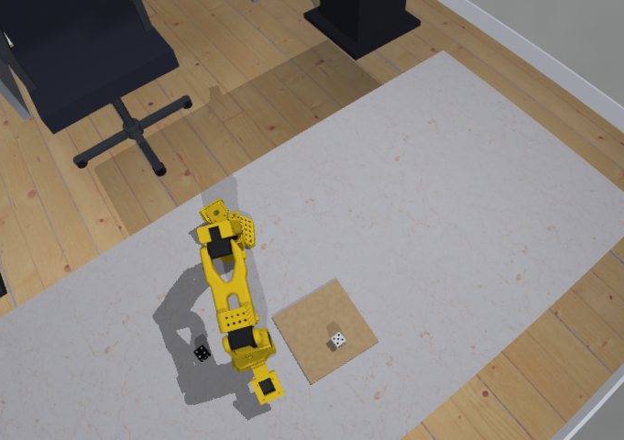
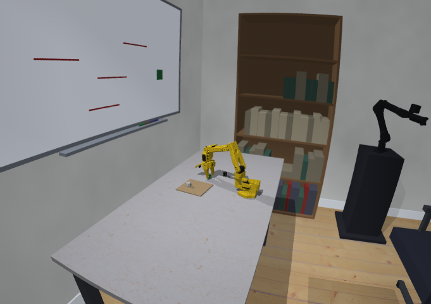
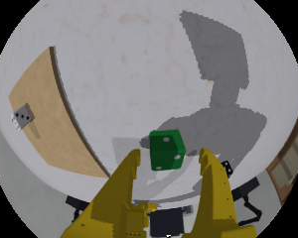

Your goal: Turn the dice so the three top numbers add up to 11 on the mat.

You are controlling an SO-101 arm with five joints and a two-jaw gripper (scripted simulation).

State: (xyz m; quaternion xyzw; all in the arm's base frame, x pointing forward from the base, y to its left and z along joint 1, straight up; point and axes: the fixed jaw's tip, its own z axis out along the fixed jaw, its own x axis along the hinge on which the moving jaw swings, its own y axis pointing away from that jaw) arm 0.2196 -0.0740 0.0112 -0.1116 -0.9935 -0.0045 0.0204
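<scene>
A green die (image 2: 209, 176) (image 3: 165, 151) with pale pips stands on the table off the mat; the arm hides it in the top view. My gripper (image 2: 211, 175) (image 3: 170, 152) is open, its fingertips low on either side of that die, with gaps in the wrist view. A white die (image 1: 337, 339) (image 2: 188, 183) (image 3: 23, 117) lies flat on the tan mat (image 1: 301, 321) (image 2: 200, 190) (image 3: 55, 144), five pips up. A black die (image 1: 202, 353) (image 2: 224, 173) (image 3: 227, 169) lies on the table, off the mat; its top number is unclear.
The pale table (image 1: 426, 181) (image 2: 173, 232) carries the arm base (image 1: 219, 217) (image 2: 248, 191). The mat lies beside the gripper, on the left in the wrist view. The black die is near the right finger there. A whiteboard (image 2: 79, 28) hangs on the wall.
</scene>
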